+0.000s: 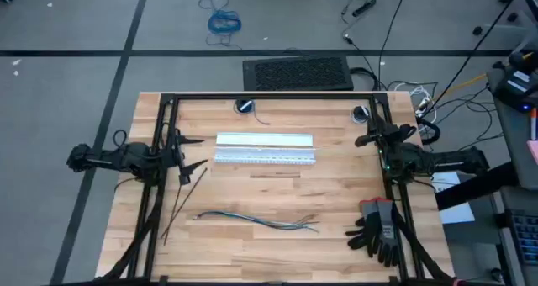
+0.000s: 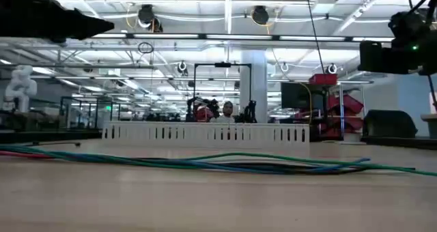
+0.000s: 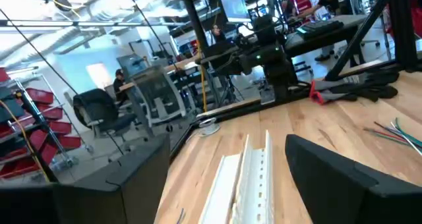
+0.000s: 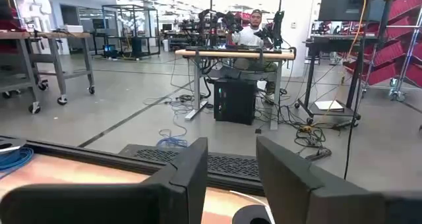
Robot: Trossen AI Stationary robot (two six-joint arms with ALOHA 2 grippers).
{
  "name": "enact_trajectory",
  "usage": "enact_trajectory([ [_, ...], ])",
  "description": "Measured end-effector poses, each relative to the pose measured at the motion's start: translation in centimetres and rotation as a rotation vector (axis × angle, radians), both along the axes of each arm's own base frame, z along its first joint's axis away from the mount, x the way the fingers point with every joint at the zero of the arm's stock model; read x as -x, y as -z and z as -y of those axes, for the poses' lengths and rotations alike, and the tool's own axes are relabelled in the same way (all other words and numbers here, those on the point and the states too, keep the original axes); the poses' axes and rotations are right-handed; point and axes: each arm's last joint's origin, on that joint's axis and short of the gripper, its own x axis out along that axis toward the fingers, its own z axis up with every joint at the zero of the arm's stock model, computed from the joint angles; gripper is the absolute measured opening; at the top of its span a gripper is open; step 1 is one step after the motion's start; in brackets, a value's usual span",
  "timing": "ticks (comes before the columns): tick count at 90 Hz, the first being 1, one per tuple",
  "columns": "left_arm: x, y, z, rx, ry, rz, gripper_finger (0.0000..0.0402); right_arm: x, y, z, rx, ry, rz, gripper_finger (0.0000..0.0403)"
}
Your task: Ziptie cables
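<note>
The cables (image 1: 256, 221), a loose bundle of thin blue, green and pale wires, lie on the wooden table toward its near edge. They run across the foreground in the low view (image 2: 205, 162). The zipties (image 1: 185, 198), thin black strips, lie slanting on the table just on the near side of my left gripper (image 1: 200, 151). That gripper hovers open at the table's left, pointing at the white slotted duct (image 3: 247, 178). My right gripper (image 1: 370, 137) is open at the table's far right corner and holds nothing (image 4: 231, 151).
The white slotted duct (image 1: 265, 149) lies across the table's middle. Black and red gloves (image 1: 378, 227) lie at the near right. A black frame (image 1: 269, 97) borders the table, with two round dark pieces (image 1: 245, 106) at its far edge. A person sits in the room beyond.
</note>
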Motion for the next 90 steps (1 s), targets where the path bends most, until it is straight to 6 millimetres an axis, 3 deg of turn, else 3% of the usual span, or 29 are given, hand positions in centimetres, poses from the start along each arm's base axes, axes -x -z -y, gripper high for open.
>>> enact_trajectory([
  [56, 0.0, 0.0, 0.0, 0.001, -0.005, 0.001, 0.0297, 0.0, 0.0, 0.0, 0.001, 0.001, -0.004, 0.0123],
  [72, 0.0, -0.3, 0.0, -0.052, -0.001, 0.026, 0.0297, 0.0, 0.0, 0.0, 0.049, 0.003, -0.188, 0.0123],
  [90, 0.2, -1.3, 0.6, 0.121, 0.223, 0.15, 0.0297, 0.0, 0.0, 0.0, 0.096, 0.002, -0.362, 0.0123],
])
